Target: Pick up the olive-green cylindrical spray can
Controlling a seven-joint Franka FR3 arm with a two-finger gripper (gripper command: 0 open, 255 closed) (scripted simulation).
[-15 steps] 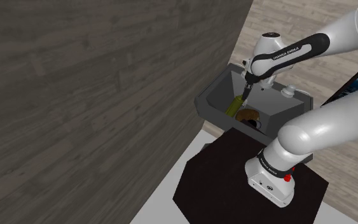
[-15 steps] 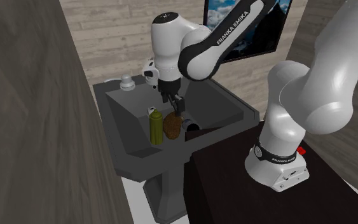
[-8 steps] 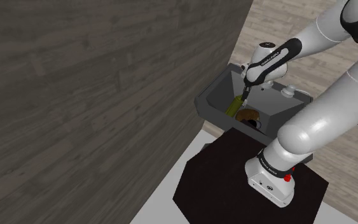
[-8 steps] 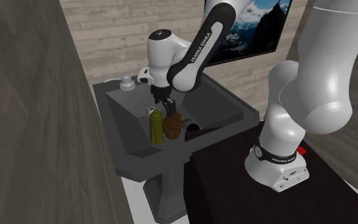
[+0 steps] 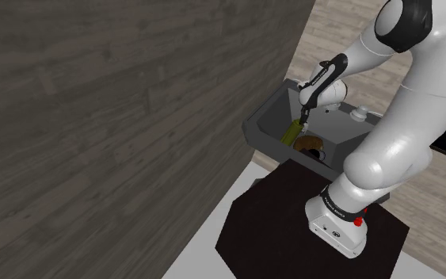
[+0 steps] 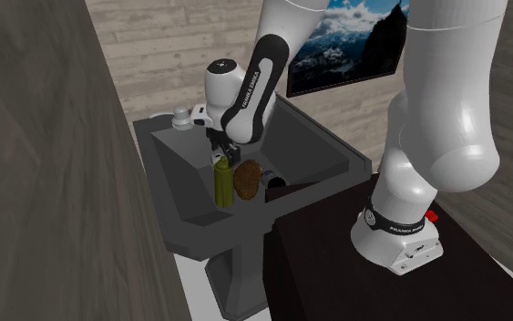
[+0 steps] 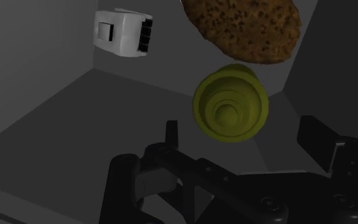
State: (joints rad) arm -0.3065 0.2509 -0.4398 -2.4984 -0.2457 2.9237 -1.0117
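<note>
An olive-green spray can [image 6: 220,183] stands upright in the dark grey sink [image 6: 311,153], close to its near wall. In the shoulder view the can [image 5: 295,130] is partly covered by the hand. My black gripper [image 6: 218,158] hangs straight above the can's cap, fingers pointing down. In the wrist view I look down on the can's round top [image 7: 231,104], which lies between and just beyond the open gripper [image 7: 244,139]. The fingers [image 7: 172,132] stand wide apart and touch nothing.
A brown speckled lump [image 6: 248,181] sits right beside the can, and a small black cylinder [image 6: 275,181] lies past it. A small white box [image 7: 123,33] rests on the basin floor. A white tap knob [image 6: 182,119] sits on the sink's back rim. A dark wood wall [image 5: 134,103] flanks the sink.
The hand has shifted from above the brown lump to above the can and has come lower. The arm's upper links have swung upward. Can and lump have not moved.
</note>
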